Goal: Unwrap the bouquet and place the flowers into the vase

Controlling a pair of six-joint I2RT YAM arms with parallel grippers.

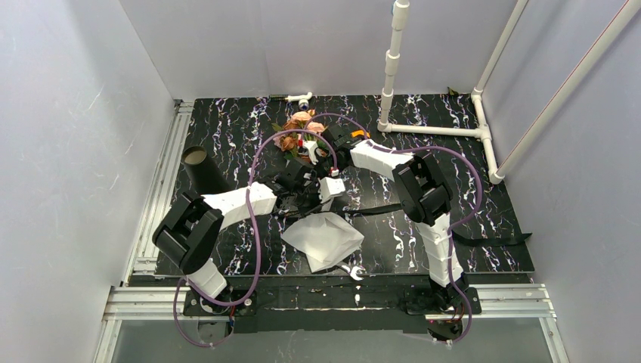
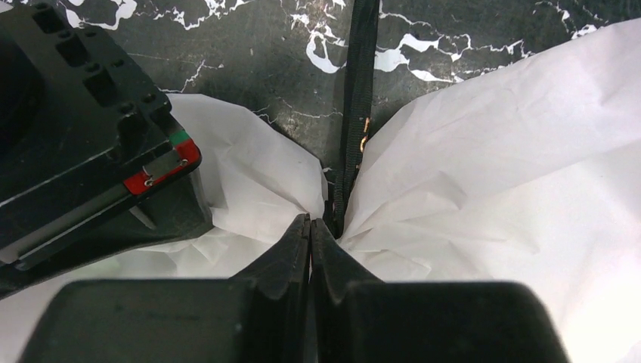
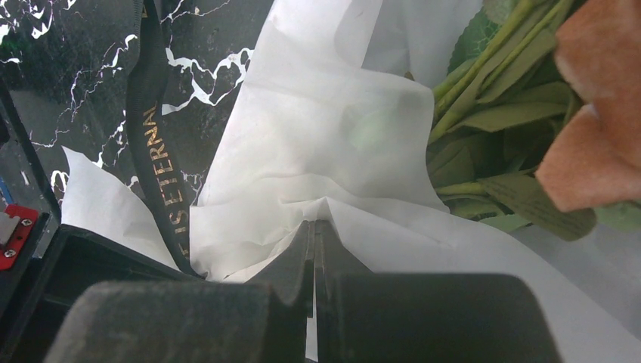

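- Your left pincer (image 2: 311,225) is pressed together. It pinches a bunched fold of the white paper (image 2: 484,151).
- Right beside its tips, the black ribbon (image 2: 355,91) dips into that fold. From there it runs away over the dark table (image 1: 469,212).
- Your right pincer (image 3: 314,225) is pressed together too. It pinches a little peak of white paper.
- Just to the left of the right pincer, the ribbon shows its gold letters and lies against the paper.
- Just to the right of it, green stems (image 3: 484,68) and leaves lie on the paper. The orange flowers (image 3: 597,98) sit at the edge of that view.
- From above, your two arms meet near the middle of the table.
- From above, the flowers lie just past the pincers, on the far side of the middle.
- A loose sheet (image 1: 323,238) of white paper lies crumpled on the near side of the pincers, close to the front edge.
- The vase (image 1: 200,168) is on the left side of the table, well apart from the flowers. You can see its round mouth.
- A white pipe post (image 1: 391,60) stands at the back right.
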